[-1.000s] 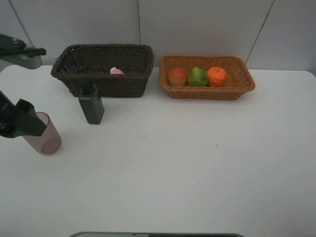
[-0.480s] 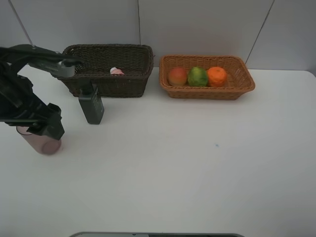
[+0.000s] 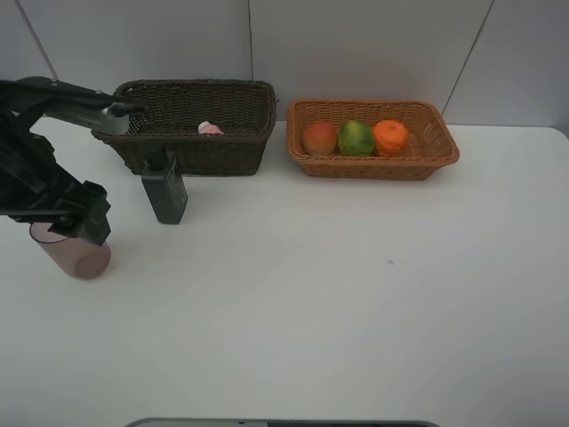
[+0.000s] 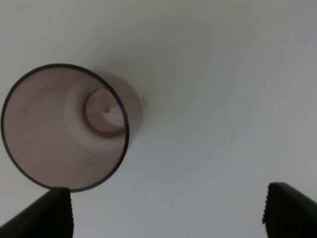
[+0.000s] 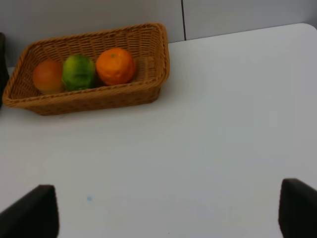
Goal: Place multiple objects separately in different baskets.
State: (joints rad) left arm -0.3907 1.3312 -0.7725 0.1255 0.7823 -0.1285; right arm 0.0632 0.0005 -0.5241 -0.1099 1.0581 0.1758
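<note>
Exterior high: a white table meets a grey panelled wall. The left gripper, jaws spread wide, hovers over the upright cup at the table's left; the arm hides part of the cup's rim. The right gripper is wide too and holds nothing. The pink bottle barely shows inside the dark basket.

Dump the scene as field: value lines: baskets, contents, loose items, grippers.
dark basket: pink bottle inside
tan basket: red-orange fruit, green fruit, orange, side by side in a row
loose on table: dark green bottle, upright in front of the dark basket; cup, upright, empty
left gripper: open, above the cup, not gripping it
right gripper: open, holding nothing
</note>
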